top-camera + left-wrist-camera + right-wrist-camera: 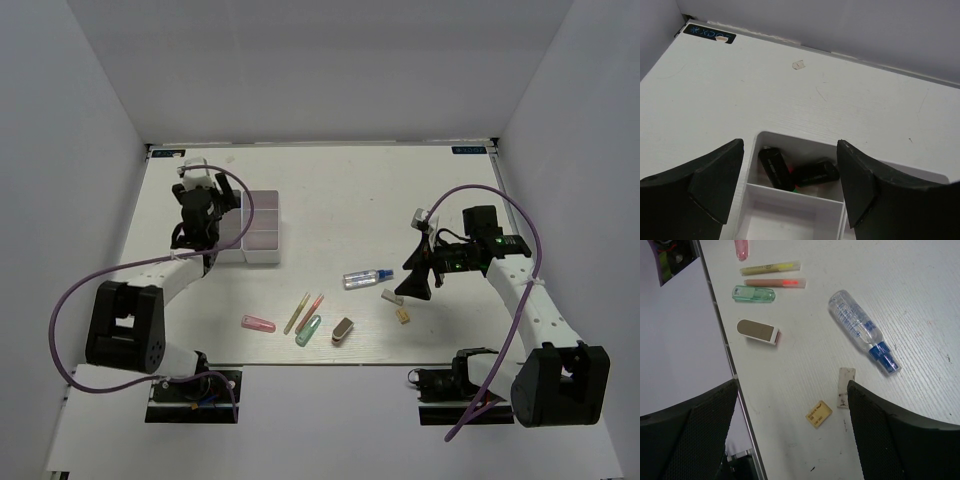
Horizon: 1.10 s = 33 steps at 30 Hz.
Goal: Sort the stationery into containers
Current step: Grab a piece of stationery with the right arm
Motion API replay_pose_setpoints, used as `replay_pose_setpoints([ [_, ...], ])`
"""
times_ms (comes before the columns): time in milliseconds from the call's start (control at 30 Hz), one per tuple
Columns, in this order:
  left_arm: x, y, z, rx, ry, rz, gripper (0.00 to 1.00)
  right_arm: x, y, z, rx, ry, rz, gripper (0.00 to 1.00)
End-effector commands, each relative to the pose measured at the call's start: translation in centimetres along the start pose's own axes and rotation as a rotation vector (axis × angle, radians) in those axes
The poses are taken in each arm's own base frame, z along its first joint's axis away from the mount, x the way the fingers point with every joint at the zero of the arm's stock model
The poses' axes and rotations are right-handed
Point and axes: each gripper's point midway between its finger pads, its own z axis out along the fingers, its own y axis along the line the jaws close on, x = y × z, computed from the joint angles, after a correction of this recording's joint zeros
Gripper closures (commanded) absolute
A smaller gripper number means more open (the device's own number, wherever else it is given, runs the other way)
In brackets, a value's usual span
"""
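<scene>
My left gripper [208, 190] is open and empty over the far corner of the white organizer box [264, 232]. In the left wrist view its jaws [790, 185] frame a corner compartment [805, 143] holding two black-capped highlighters [776, 169], one with green showing. My right gripper [414, 287] is open and empty above a tan block [818, 413] and a small grey block [845, 386]. On the table lie the clear blue-capped bottle [860, 330], a brown-topped block [757, 331], teal tube [753, 294], pink pen [775, 283], yellow pen [770, 268] and pink capsule [741, 247].
The loose items lie in a row near the table's front edge [330, 362], which also shows close beside them in the right wrist view [722, 335]. White walls close the table on three sides. A small mark [799, 65] sits on the table beyond the box.
</scene>
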Motion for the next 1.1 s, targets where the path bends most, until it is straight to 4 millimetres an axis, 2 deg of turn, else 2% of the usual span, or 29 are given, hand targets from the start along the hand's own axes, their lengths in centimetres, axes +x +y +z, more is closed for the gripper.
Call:
replay_pose_setpoints([
  [0, -3.3, -0.1, -1.2, 0.015, -0.058, -0.021, 0.15, -0.4, 0.2, -0.3, 0.004, -0.011, -0.003, 0.09],
  [67, -5.3, -0.4, -2.2, 0.03, -0.085, -0.042, 0.15, -0.4, 0.2, -0.2, 0.001, -0.01, -0.001, 0.09],
  [100, -4.6, -0.5, -2.7, 0.032, -0.038, -0.029, 0.18, -0.4, 0.2, -0.2, 0.002, -0.01, 0.0, 0.09],
  [133, -6.2, -1.2, -3.0, 0.049, -0.05, -0.052, 0.22, -0.3, 0.1, -0.1, 0.0, -0.008, 0.006, 0.15],
  [167, -5.6, -1.1, -4.0, 0.052, 0.011, -0.048, 0.43, -0.4, 0.1, -0.1, -0.005, -0.007, -0.011, 0.41],
  [200, -4.0, -2.6, -5.5, 0.147, 0.122, -0.068, 0.6, -0.3, -0.2, 0.0, -0.012, 0.006, -0.003, 0.67],
  [233, -6.6, -4.0, -6.3, 0.212, 0.108, -0.099, 0.88, -0.3, -0.3, 0.1, -0.014, 0.017, -0.027, 1.0],
  [267, -4.1, -4.4, -7.8, 0.245, 0.248, -0.095, 0.95, -0.7, -0.5, 0.0, -0.016, 0.018, -0.057, 1.0],
  [300, -3.4, -4.5, -9.3, 0.249, 0.339, -0.125, 0.97, -0.4, -0.9, 0.3, -0.035, 0.035, -0.068, 1.0],
  [333, -3.3, -5.4, -10.2, 0.299, 0.378, -0.133, 0.96, -0.5, -1.2, 0.1, -0.049, 0.058, -0.194, 0.93],
  [367, -2.3, -5.5, -11.7, 0.321, 0.462, -0.126, 0.77, -0.1, -1.5, 0.4, -0.07, 0.08, -0.222, 0.35],
  [400, -1.0, -6.7, -14.0, 0.423, 0.565, -0.129, 0.59, 0.1, -1.6, 0.6, -0.091, 0.087, -0.258, 0.1],
  [433, -0.4, -6.9, -15.0, 0.448, 0.609, -0.125, 0.42, 1.0, -1.4, 0.8, -0.164, 0.123, -0.34, 0.1],
  [467, 1.1, -6.8, -17.0, 0.485, 0.704, -0.103, 0.29, 1.2, -1.5, 1.1, -0.208, 0.139, -0.493, 0.1],
  [500, 1.9, -6.3, -18.7, 0.499, 0.749, -0.068, 0.28, 1.6, -1.7, 1.5, -0.246, 0.157, -0.553, 0.1],
  [533, 2.5, -5.9, -19.3, 0.5, 0.761, -0.041, 0.26, 1.4, -2.4, 2.0, -0.256, 0.166, -0.568, 0.1],
  [567, 4.3, -5.5, -20.2, 0.484, 0.781, 0.002, 0.24, 1.0, -2.5, 2.7, -0.275, 0.184, -0.607, 0.1],
  [600, 5.3, -4.9, -21.0, 0.479, 0.763, 0.01, 0.13, 0.0, -4.2, 3.2, -0.235, 0.198, -0.682, 0.1],
  [633, 6.5, -4.2, -21.7, 0.469, 0.752, 0.01, 0.12, 0.4, -5.0, 4.0, -0.239, 0.226, -0.66, 0.1],
  [667, 6.0, -4.1, -21.8, 0.474, 0.701, 0.001, 0.12, 0.6, -5.4, 4.7, -0.246, 0.28, -0.701, 0.1],
  [700, 7.2, -3.7, -22.3, 0.468, 0.718, 0.0, 0.1, 0.5, -6.5, 5.6, -0.231, 0.289, -0.738, 0.12],
  [733, 8.0, -3.3, -22.8, 0.466, 0.719, 0.006, 0.1, 0.7, -6.4, 6.4, -0.249, 0.303, -0.758, 0.14],
  [767, 7.9, -2.8, -22.9, 0.447, 0.694, 0.014, 0.1, 1.5, -6.6, 6.7, -0.246, 0.335, -0.764, 0.14],
  [800, 8.9, -2.3, -23.1, 0.433, 0.709, 0.024, 0.1, 0.9, -7.6, 7.8, -0.213, 0.333, -0.833, 0.14],
  [867, 8.5, -1.8, -22.9, 0.425, 0.659, 0.041, 0.09, 1.9, -7.7, 9.0, -0.207, 0.374, -0.856, 0.14],
  [900, 9.2, -1.7, -23.1, 0.424, 0.666, 0.044, 0.09, 1.5, -8.0, 10.3, -0.182, 0.384, -0.89, 0.14],
  [967, 8.7, -1.6, -23.0, 0.422, 0.623, 0.041, 0.09, 2.5, -8.4, 11.4, -0.193, 0.448, -0.856, 0.15],
  [1033, 8.4, -1.3, -23.1, 0.415, 0.604, 0.045, 0.09, 1.8, -8.4, 12.5, -0.168, 0.499, -0.86, 0.17],
  [1067, 8.1, -1.0, -23.2, 0.403, 0.587, 0.05, 0.09, 2.6, -8.6, 13.2, -0.174, 0.528, -0.846, 0.18],
])
